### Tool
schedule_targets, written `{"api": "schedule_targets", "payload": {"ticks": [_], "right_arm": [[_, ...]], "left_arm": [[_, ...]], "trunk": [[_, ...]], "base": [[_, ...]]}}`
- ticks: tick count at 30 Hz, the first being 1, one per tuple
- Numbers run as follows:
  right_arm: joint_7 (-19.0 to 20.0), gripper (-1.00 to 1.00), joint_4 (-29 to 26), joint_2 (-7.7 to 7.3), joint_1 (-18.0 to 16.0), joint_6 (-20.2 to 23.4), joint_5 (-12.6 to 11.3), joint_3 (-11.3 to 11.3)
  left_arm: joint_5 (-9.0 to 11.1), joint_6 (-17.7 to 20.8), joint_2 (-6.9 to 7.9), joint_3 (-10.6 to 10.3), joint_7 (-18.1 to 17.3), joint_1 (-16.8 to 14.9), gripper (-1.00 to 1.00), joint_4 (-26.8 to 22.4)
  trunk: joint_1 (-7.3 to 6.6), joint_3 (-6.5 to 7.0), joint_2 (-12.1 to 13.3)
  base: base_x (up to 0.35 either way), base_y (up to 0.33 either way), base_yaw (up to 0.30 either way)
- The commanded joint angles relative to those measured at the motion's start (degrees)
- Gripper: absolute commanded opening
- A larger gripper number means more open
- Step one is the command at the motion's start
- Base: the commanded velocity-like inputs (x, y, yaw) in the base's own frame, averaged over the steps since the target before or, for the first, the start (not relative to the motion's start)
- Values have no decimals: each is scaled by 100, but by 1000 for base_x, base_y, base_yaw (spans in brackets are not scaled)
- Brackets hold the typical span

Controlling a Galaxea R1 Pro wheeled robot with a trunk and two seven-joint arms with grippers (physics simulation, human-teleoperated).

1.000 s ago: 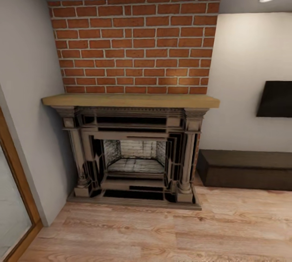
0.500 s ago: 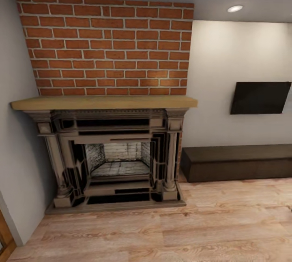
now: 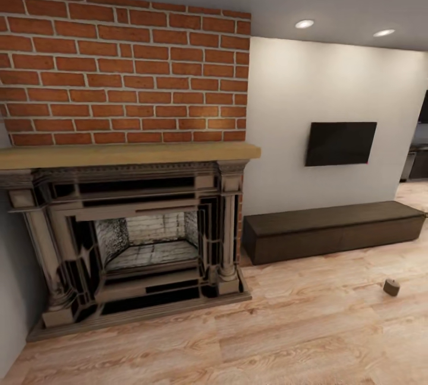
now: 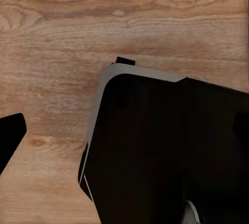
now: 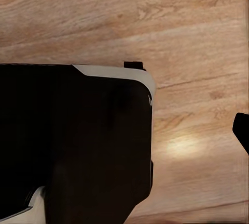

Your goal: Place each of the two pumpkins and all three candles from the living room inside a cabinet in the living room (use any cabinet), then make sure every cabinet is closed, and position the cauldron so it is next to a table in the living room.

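Brick fireplace (image 3: 128,218) slides left as the head pans right, bringing the closed cabinet (image 3: 333,231) and one candle (image 3: 391,287) on the floor (image 3: 297,337) into view; end effector states unclear.

Cabinet (image 3: 333,232): long, low, dark-brown unit, flat top, against white wall, just right of fireplace (image 3: 131,236), standing on wood floor; front faces flush, shut. Candle (image 3: 391,287): short stubby grey-brown cylinder, paler top, tilted slightly, alone on floor, in front of cabinet's right end, apart from it.
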Motion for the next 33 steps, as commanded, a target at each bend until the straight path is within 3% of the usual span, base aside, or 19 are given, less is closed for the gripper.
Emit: {"api": "schedule_targets", "payload": {"ticks": [1,20,33], "right_arm": [[2,100,-9,-1,0,28,3,8],[2,100,-8,-1,0,28,2,13],[5,100,-8,-1,0,28,3,13]], "left_arm": [[11,-14,-1,28,1,0,100,2],[11,-8,-1,32,1,0,100,2],[19,-14,-1,36,1,0,100,2]], "trunk": [[2,2,-4],[2,75,-4],[2,53,-4]], "base": [[0,0,-278],[0,0,-192],[0,0,-237]]}}
